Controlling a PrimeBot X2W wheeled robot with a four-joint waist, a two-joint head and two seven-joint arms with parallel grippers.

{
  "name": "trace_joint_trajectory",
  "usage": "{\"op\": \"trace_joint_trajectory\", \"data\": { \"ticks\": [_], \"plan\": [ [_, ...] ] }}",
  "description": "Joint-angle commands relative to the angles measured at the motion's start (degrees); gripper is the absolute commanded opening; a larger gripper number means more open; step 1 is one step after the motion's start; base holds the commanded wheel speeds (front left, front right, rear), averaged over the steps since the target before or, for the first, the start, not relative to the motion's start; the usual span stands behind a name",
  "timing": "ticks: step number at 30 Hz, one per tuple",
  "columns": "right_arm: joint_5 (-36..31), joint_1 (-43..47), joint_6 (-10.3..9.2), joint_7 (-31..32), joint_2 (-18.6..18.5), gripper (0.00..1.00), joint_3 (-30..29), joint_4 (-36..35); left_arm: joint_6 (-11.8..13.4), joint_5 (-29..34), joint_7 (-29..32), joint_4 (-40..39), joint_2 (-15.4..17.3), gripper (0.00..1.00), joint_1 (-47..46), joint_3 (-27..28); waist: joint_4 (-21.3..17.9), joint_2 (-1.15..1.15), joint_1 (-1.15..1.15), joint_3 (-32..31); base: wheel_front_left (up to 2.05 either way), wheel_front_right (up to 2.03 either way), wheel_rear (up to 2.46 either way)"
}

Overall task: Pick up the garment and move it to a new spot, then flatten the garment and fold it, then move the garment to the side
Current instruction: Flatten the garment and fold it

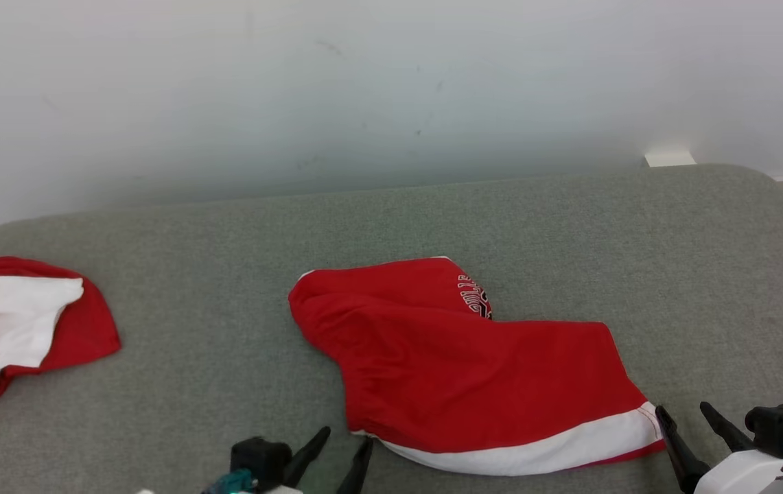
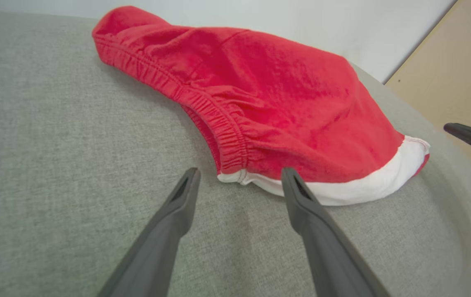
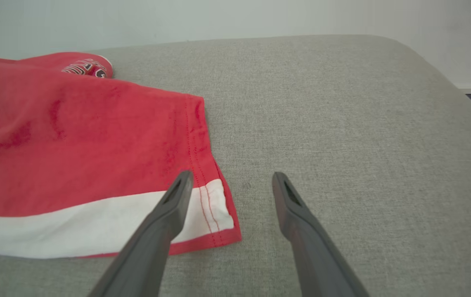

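Cloth (image 1: 20, 322), red-white, bunched far left on grey cushion (image 1: 226, 274), prob. not the target. Left gripper (image 1: 346, 437) at near edge: fingers spread wide, empty, tips just beside waistband end. Garment (image 1: 466, 363), red shorts w/ white hem, rumpled, mid-cushion. Right gripper (image 1: 681, 408) wide too, nothing held, at hem corner. Looks like pre-grasp for first pickup. Next: lower both onto near corners, pinch all layers, lift evenly.
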Motion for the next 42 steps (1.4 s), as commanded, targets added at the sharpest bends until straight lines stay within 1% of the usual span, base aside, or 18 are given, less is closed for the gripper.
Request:
{"op": "trace_joint_trajectory", "data": {
  "ticks": [1,8,15,16,17,18,19,20,21,22,28,32,36,38,42],
  "plan": [
    [1.18,-1.41,-0.13,0.64,-0.60,1.00,1.15,0.88,0.12,-1.38,0.13,1.95,0.87,1.00,-2.24,-1.56,0.28,0.00,0.00,0.89,0.00,0.00,0.00],
    [4.90,-4.17,-0.13,2.58,-1.06,1.00,5.79,4.25,0.12,-5.74,-0.67,9.19,1.82,1.00,-8.75,-8.17,-0.01,0.00,0.00,2.39,0.00,0.00,0.00],
    [8.65,-5.47,-0.13,3.05,-1.38,0.99,9.81,5.92,0.11,-9.22,-2.55,12.45,2.50,1.00,-12.40,-13.71,-0.34,0.00,0.00,2.72,0.00,0.00,0.00],
    [9.22,-5.70,-0.13,2.84,-1.42,0.79,10.43,5.99,0.11,-9.71,-2.65,12.76,2.51,1.00,-12.81,-14.22,-0.34,0.00,0.00,2.77,0.00,0.00,0.00],
    [9.67,-5.88,-0.13,2.59,-1.51,0.64,10.98,6.04,0.11,-10.21,-2.82,13.09,2.59,1.00,-13.24,-14.83,-0.32,0.00,0.00,2.81,0.00,0.00,0.00],
    [10.06,-5.97,-0.13,2.44,-1.61,0.46,11.51,6.15,0.11,-10.67,-2.94,13.38,2.71,1.00,-13.60,-15.27,-0.30,0.00,0.00,2.84,0.00,0.00,0.00],
    [10.48,-6.06,-0.13,2.14,-1.67,0.33,12.15,6.29,0.11,-11.05,-3.06,13.67,2.79,1.00,-13.86,-15.67,-0.28,0.00,0.00,2.85,0.00,0.00,0.00],
    [10.87,-6.18,-0.13,1.85,-1.71,0.16,12.67,6.38,0.11,-11.36,-3.19,13.93,2.79,0.50,-14.01,-16.20,-0.27,0.00,0.00,2.83,0.00,0.00,0.00],
    [11.28,-6.39,-0.13,1.54,-1.76,0.00,13.13,6.56,0.10,-11.58,-3.30,14.19,2.85,0.21,-14.20,-16.72,-0.28,0.00,0.00,2.79,0.00,0.00,0.00],
    [11.57,-6.60,-0.13,1.13,-1.84,0.00,13.53,6.75,0.11,-12.01,-3.32,14.40,2.91,0.00,-14.36,-17.23,-0.29,0.00,0.00,2.72,0.00,0.00,0.00],
    [13.25,-7.09,-0.13,-1.99,-2.56,0.00,15.23,7.24,0.11,-13.96,-3.79,14.00,3.97,0.00,-14.79,-18.73,-0.02,0.00,0.00,1.33,0.00,0.00,0.00],
    [16.72,-7.08,-0.13,-5.01,-2.99,0.00,15.31,4.31,0.11,-14.22,-3.80,11.18,4.95,0.00,-14.94,-17.65,0.49,0.00,0.00,-0.07,0.00,0.00,0.00],
    [21.05,-8.49,-0.13,-6.92,-3.86,0.00,15.28,-0.56,0.11,-13.27,-3.77,8.45,7.33,0.00,-16.55,-17.14,1.02,0.00,0.00,-0.64,0.00,0.00,0.00],
    [22.52,-9.96,-0.13,-7.17,-4.89,0.00,15.43,-2.36,0.11,-14.12,-3.49,7.15,8.44,0.00,-18.50,-16.95,1.31,0.00,0.00,-0.40,0.00,0.00,0.00],
    [24.90,-15.21,-0.13,-8.04,-5.02,0.00,15.55,-5.17,0.11,-15.99,-0.56,4.44,11.00,0.00,-24.24,-16.73,1.77,0.00,0.00,1.41,0.00,0.00,0.00]
  ]
}}
